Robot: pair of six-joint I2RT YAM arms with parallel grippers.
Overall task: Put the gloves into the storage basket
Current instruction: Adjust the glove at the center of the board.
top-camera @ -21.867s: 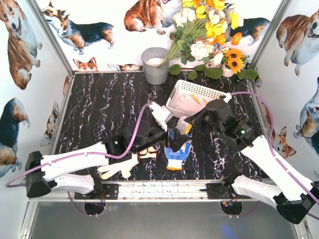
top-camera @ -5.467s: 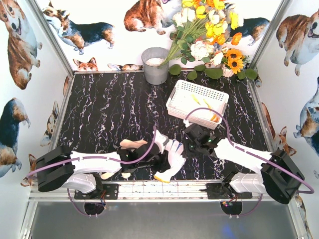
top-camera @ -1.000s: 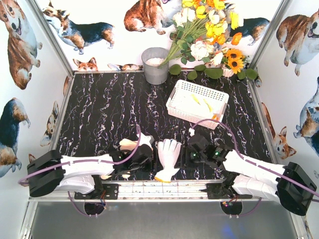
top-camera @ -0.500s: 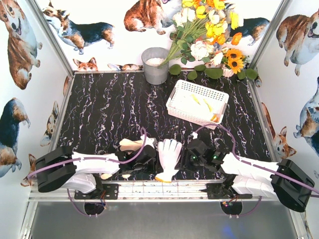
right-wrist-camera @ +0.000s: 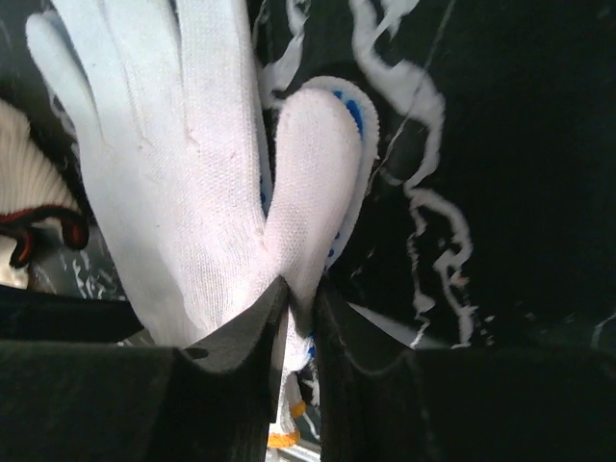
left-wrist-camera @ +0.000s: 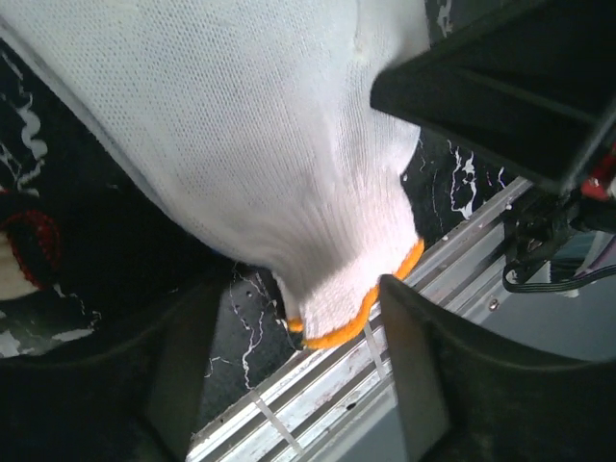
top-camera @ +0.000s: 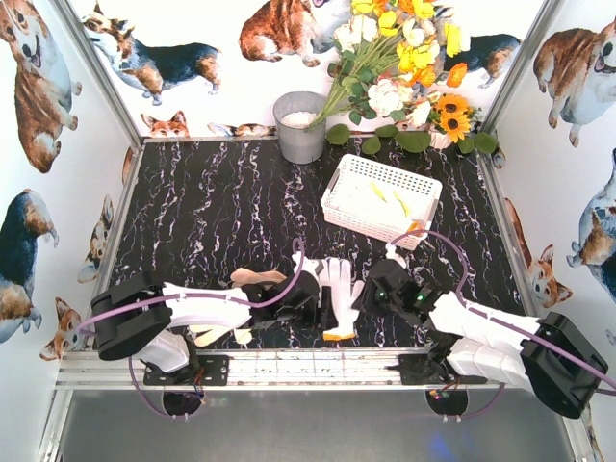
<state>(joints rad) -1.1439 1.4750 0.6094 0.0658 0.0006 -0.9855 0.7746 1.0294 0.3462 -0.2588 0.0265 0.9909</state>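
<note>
Pinching a white glove [top-camera: 337,300] at the middle of the table's [top-camera: 212,202] near edge.
My right gripper [right-wrist-camera: 298,289] is clamped on its thumb side; my left gripper [left-wrist-camera: 294,308] stands open, jaws either side of the orange-trimmed cuff; the basket [top-camera: 366,221] sits well apart, toward the far right corner.

Left wrist view: the white glove [left-wrist-camera: 289,173] runs off the top edge, so we see none of its fingers. Right wrist view: its cuff is mostly behind the right tool [right-wrist-camera: 294,318]. Top view: the second glove [top-camera: 252,277] is mostly under the left arm [top-camera: 197,306]. We can't tell what is in the storage basket [top-camera: 371,227], too small.
</note>
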